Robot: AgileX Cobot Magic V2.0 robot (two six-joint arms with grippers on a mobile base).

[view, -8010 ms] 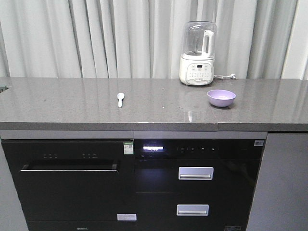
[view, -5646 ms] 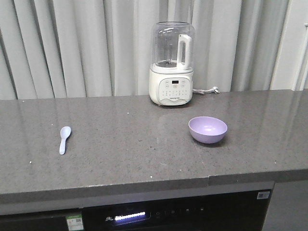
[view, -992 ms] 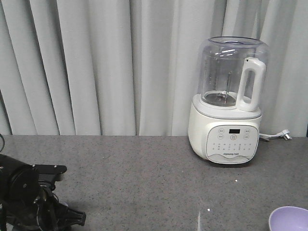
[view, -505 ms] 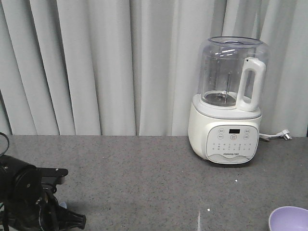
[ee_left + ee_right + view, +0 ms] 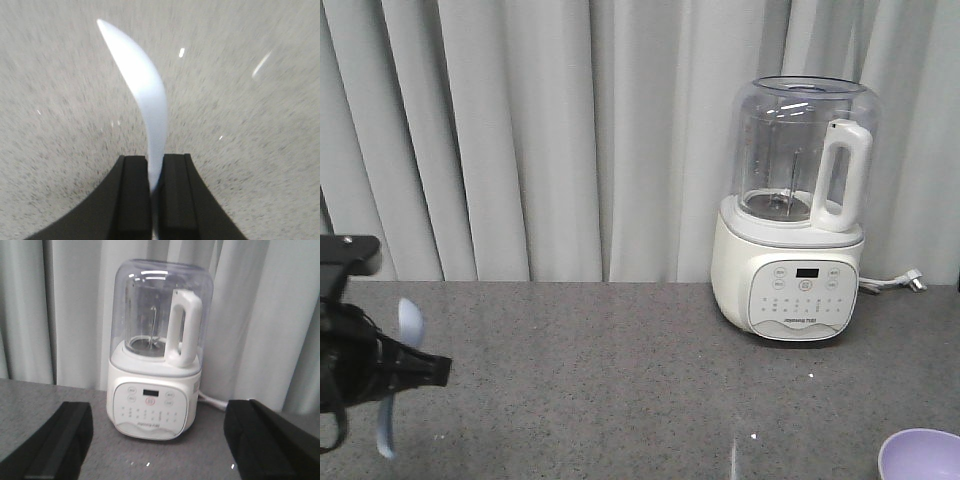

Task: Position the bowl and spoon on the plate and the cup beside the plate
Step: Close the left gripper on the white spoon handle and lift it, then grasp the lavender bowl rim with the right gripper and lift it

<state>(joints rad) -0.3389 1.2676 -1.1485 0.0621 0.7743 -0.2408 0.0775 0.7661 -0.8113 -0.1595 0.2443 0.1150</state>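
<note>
The pale blue spoon (image 5: 408,322) hangs above the counter at the far left, standing nearly upright, scoop uppermost. My left gripper (image 5: 420,372) is shut on its handle. In the left wrist view the spoon (image 5: 145,95) curves up out of the left gripper (image 5: 155,161), whose black fingers (image 5: 132,195) press on it from both sides. Only the far rim of the lavender bowl (image 5: 922,455) shows, at the bottom right. My right gripper (image 5: 157,442) is open and empty, facing the blender. The plate and the cup are out of view.
A white blender (image 5: 795,215) with a clear jug stands at the back right of the grey stone counter (image 5: 620,380), its cable (image 5: 895,283) trailing right. Grey curtains (image 5: 540,130) hang behind the counter. The blender (image 5: 156,365) fills the right wrist view.
My left gripper was above the counter at the bottom left; it has risen with the spoon, which is now off the counter. The bowl and blender have not moved.
</note>
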